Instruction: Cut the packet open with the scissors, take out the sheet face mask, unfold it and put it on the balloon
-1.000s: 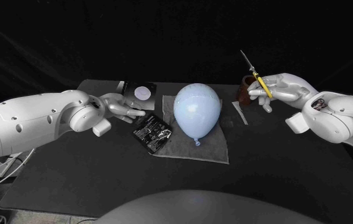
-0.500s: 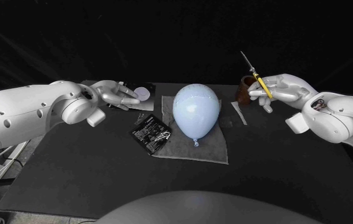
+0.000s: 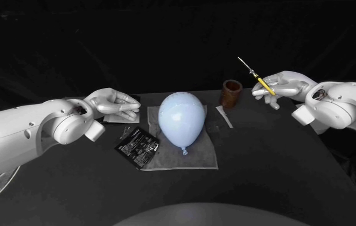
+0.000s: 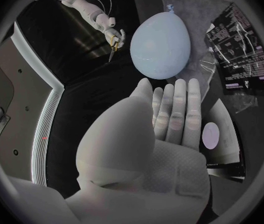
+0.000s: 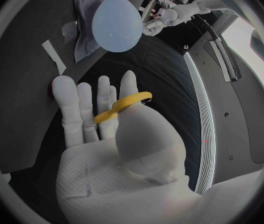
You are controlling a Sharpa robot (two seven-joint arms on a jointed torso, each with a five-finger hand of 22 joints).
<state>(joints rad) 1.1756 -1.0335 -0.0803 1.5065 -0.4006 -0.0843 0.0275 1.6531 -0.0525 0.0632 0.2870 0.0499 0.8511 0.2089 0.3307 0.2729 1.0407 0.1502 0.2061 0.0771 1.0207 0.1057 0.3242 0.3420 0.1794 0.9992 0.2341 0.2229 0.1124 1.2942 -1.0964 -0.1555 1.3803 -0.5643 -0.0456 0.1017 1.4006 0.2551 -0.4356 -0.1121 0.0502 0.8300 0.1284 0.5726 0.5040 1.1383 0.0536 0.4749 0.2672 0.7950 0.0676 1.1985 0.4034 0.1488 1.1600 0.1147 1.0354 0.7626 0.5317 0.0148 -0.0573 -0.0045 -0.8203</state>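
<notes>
On black table point(image 3: 260, 169), packet point(image 3: 137, 146) was judged slippery, best edge-pinched by empty, outstretched left hand point(image 3: 112, 105); scissors point(image 3: 261, 82) were gripped by right hand point(image 3: 285, 86).

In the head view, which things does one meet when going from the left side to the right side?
Left hand → black packet → balloon → brown cup → scissors → right hand.

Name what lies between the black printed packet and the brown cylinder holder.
The pale blue balloon lies there on its grey cloth, seen in the head view.
</notes>
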